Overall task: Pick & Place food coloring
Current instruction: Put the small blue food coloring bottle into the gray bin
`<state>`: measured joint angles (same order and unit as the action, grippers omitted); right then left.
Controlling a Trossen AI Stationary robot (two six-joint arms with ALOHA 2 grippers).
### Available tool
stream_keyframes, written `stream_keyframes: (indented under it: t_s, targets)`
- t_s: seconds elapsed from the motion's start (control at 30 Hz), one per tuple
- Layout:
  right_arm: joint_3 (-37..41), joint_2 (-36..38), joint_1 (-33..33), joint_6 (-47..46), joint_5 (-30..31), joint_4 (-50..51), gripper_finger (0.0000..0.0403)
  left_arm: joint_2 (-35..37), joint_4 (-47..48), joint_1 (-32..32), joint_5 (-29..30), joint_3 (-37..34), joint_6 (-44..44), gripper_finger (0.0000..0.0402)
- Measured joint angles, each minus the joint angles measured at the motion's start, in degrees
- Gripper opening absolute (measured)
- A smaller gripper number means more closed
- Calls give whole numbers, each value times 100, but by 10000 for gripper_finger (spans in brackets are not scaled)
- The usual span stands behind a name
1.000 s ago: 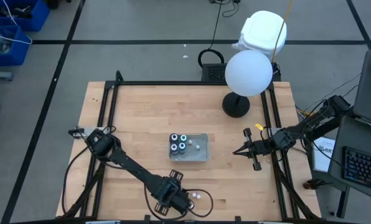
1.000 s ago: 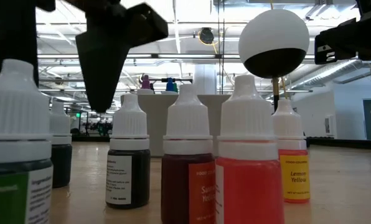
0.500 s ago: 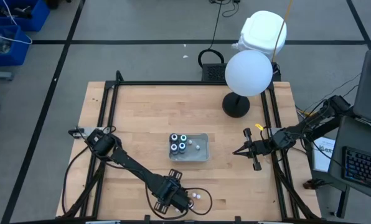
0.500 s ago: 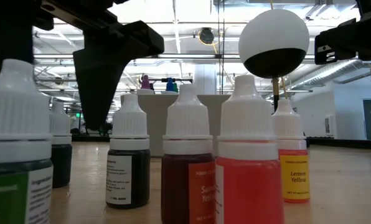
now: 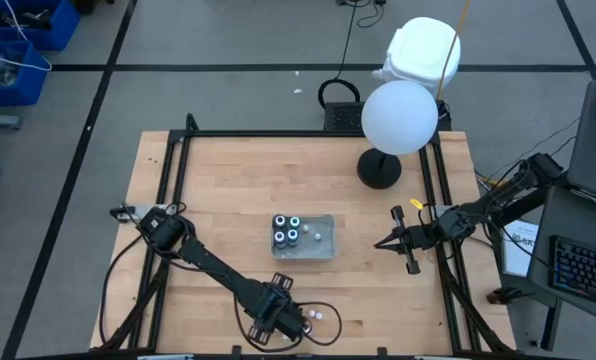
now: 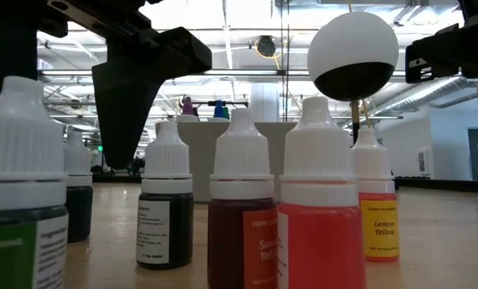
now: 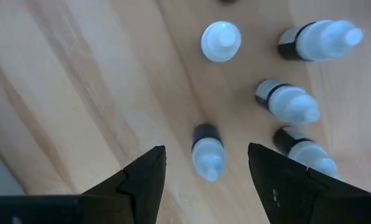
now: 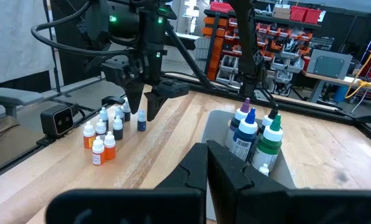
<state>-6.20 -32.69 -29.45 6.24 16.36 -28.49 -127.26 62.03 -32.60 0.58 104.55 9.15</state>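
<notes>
The left pincer (image 7: 204, 171) hung released, fingers straddling one small food coloring bottle (image 7: 207, 151) standing among others near the surface's front edge, a light, tippy thing best pinched at its body, while the right pincer (image 5: 378, 244) waited clenched beside the clear tray (image 5: 325, 250).
</notes>
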Motion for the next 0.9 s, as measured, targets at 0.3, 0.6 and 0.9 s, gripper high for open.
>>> stream_keyframes:
  t_s: [0.3,0.6,0.9]
  targets:
    - [0,0,1,8,1,2,0,4,-331,7,-207,-144,-38,232]
    - [0,0,0,39,2,2,0,4,-353,20,-206,-374,-44,232]
    - [0,2,2,44,2,2,0,4,-521,28,-203,-374,-115,232]
